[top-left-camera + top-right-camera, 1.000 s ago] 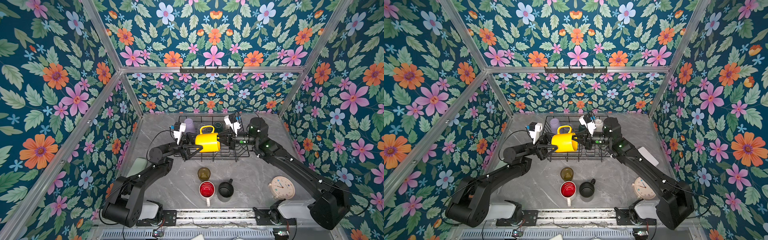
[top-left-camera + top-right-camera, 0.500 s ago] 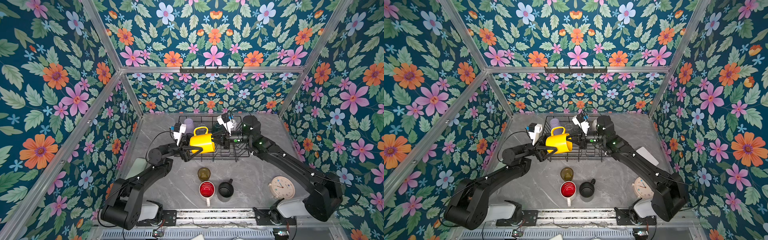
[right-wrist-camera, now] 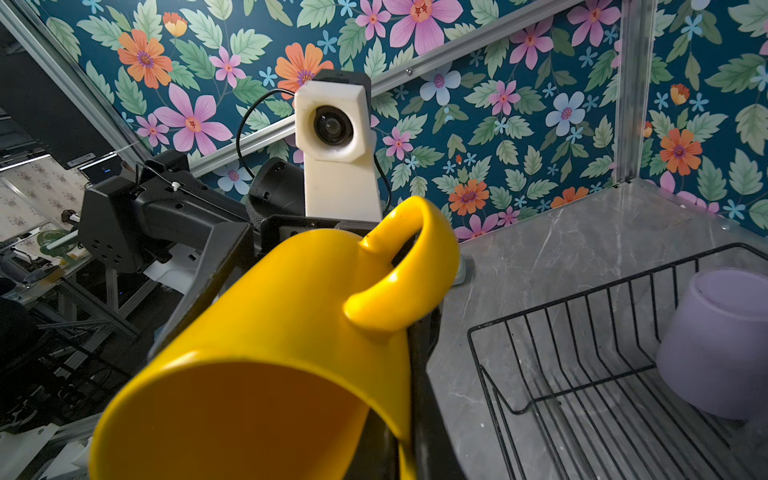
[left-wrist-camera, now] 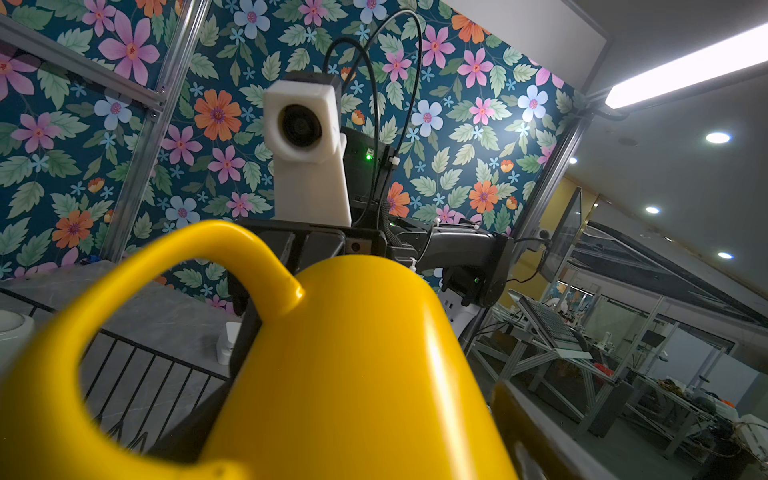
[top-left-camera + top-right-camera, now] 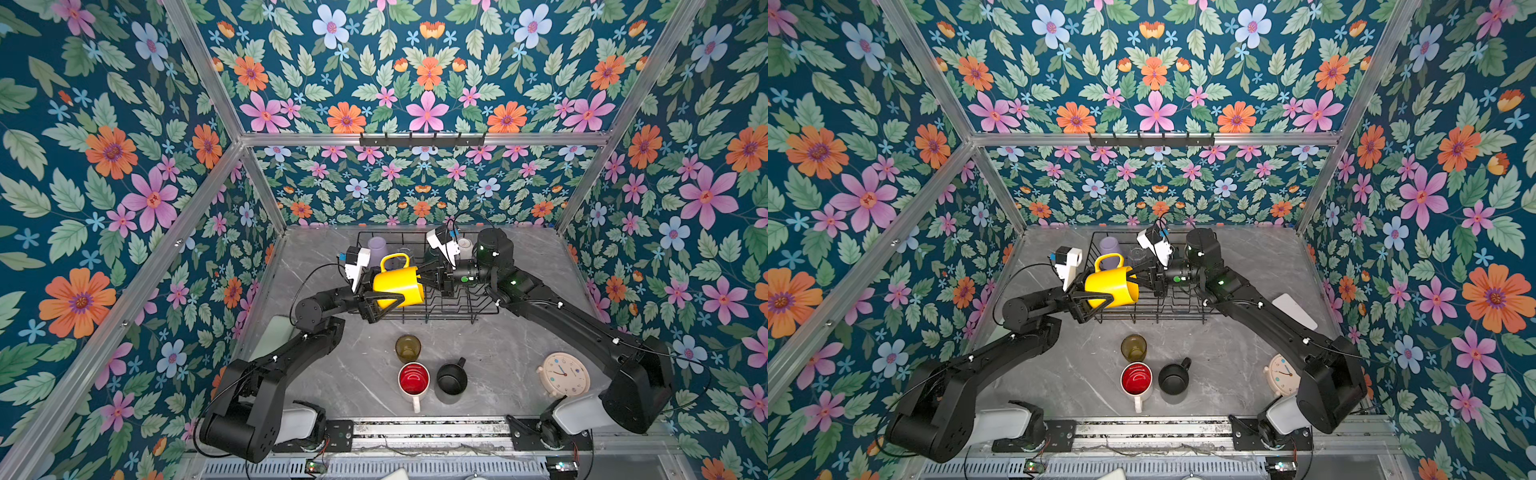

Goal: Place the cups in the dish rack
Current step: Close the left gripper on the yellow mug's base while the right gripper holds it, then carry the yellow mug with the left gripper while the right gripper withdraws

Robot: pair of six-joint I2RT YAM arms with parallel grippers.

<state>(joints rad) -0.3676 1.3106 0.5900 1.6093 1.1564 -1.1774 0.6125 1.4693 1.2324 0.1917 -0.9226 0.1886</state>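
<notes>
Currently clamped by its rim in the clenched right hand [image 5: 424, 279]: glossy yellow mug [image 5: 397, 286], tipped on its side, handle up, hanging over the left end of the black wire dish rack [image 5: 449, 322]. Left hand [image 5: 384, 289] spread wide around the mug's base; cannot tell whether pressing. Inside the rack, along the far side: upturned lilac tumbler [image 5: 377, 246], clear glass [image 5: 404, 252] just beside it, white mug [image 5: 464, 247] toward the right corner. Upright on the grey marbled bench [image 5: 357, 374] before the rack: olive glass [image 5: 407, 347], red-lined white mug [image 5: 414, 379], black mug [image 5: 451, 379].
</notes>
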